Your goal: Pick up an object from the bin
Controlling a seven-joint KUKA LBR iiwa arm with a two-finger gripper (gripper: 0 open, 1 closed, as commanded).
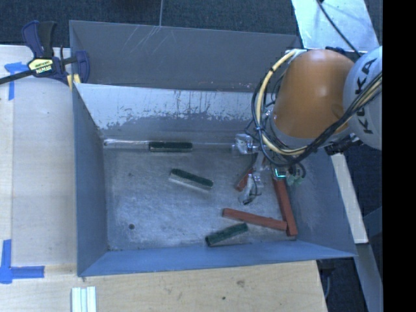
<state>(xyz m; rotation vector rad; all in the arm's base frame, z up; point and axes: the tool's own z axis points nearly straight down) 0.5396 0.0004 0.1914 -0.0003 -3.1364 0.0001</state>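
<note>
Orange cover (315, 93), jaws near red stick (286, 210)

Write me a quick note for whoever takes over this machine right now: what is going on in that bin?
Gripper: down in the right part of the bin, just behind the two red-brown sticks. I cannot tell whether it holds anything.
Things: one red-brown stick lies flat at the front right, and the other meets it at the corner. There are three dark green blocks: at the back wall, in the middle and at the front.
Done: nothing is lifted out yet.
Left: grip one thing, probably a stick, and raise it.
</note>
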